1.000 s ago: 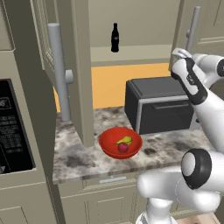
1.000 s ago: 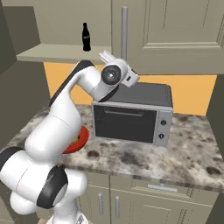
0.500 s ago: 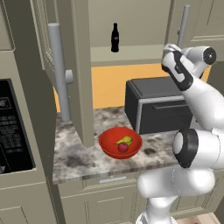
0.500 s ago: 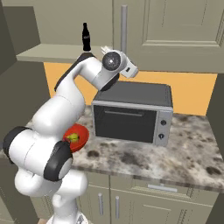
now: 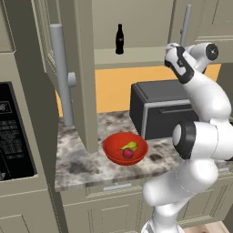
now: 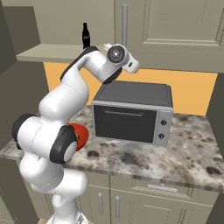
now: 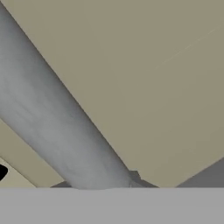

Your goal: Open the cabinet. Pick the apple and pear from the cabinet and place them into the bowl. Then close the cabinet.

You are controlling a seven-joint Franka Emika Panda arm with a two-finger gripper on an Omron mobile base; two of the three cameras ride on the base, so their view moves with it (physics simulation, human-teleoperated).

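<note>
left base view has apple (image 5: 128,153) and pear (image 5: 129,146) in the bowl (image 5: 113,152); hand view has a bar handle (image 7: 57,127); jaws' state unclear.

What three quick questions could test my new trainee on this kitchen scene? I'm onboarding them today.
1. True or false: the apple and pear lie in the red bowl.
2. What stands on the cabinet shelf? A) a mug B) a dark bottle C) a plate
3. Fill in: the cabinet's left door stands ____, while the arm reaches toward the right door's bar handle.

Key: 1 true; 2 B; 3 open.
</note>
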